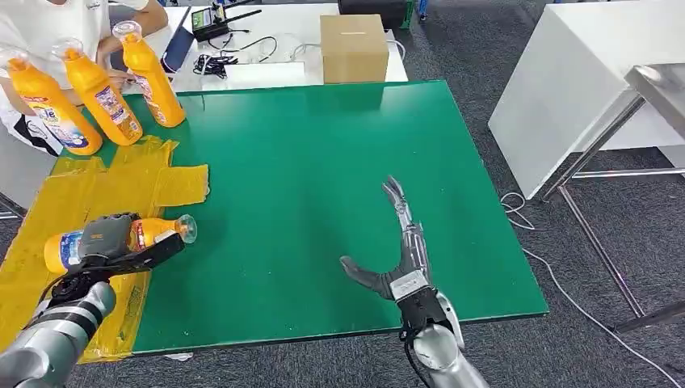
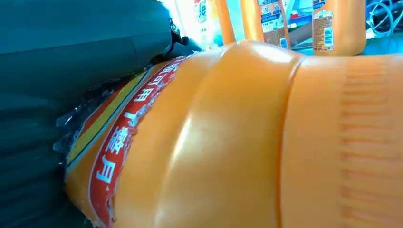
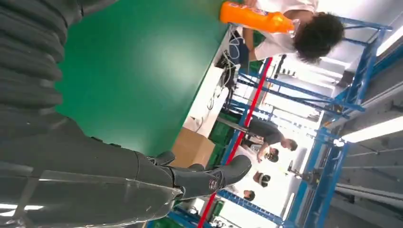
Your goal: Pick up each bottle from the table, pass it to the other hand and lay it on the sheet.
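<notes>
We have the left hand (image 1: 109,242) gripping an orange bottle (image 1: 137,234) near the counter's (image 1: 323,186) near left corner, over the yellow sheet (image 1: 121,190). The bottle's long axis runs roughly along the counter's near edge, cap toward the middle, base toward the left edge. We can't tell whether it already rests on the sheet or is just above it. The left wrist view has the bottle's body right against the hand.

The right hand (image 1: 400,259) is empty, fingers spread and flat, near the near edge toward the right, well apart from the bottle; the left hand is the one that counts now. We judge the next move is lowering and letting go.

Three more bottles (image 1: 101,93) stand upright at the far left corner, beside a person (image 1: 48,24). A cardboard box (image 1: 353,47) sits beyond the far edge, closed, contents unknown.
</notes>
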You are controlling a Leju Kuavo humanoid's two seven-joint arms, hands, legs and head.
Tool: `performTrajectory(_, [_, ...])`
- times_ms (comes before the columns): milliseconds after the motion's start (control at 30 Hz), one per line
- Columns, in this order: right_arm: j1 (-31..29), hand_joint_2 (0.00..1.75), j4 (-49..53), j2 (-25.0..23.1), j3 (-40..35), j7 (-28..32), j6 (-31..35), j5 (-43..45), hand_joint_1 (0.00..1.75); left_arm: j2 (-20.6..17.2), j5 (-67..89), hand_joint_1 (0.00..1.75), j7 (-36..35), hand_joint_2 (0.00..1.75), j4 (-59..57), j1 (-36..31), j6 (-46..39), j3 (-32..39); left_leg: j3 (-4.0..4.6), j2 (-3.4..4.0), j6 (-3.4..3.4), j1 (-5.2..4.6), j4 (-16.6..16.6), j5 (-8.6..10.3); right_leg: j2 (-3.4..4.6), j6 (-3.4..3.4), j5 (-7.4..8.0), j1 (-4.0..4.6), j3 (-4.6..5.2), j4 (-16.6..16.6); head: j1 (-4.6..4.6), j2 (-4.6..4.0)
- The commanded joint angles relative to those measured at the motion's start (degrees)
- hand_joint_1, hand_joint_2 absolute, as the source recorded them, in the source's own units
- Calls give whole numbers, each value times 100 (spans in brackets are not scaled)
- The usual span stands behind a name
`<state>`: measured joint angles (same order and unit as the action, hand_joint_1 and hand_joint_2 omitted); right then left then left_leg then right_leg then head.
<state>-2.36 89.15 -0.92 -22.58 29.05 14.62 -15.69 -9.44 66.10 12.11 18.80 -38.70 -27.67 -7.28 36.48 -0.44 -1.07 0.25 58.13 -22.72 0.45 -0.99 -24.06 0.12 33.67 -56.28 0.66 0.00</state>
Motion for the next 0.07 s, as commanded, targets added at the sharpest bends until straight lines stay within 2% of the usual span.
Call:
performTrajectory(33, [-188, 175, -383, 19, -112, -46, 63, -26, 0, 147, -89, 14, -15, 175, -306, 179, 388, 79, -31, 14, 3, -4, -11, -7, 9, -3, -3, -4, -27, 10, 0, 0])
performTrajectory(67, [-196, 175, -395, 9, -105, -45, 68, -28, 0, 141, -99, 0, -13, 175, -373, 162, 583, 79, -29, 13, 2, -5, -11, -6, 8, -3, -2, -5, -24, 8, 0, 0])
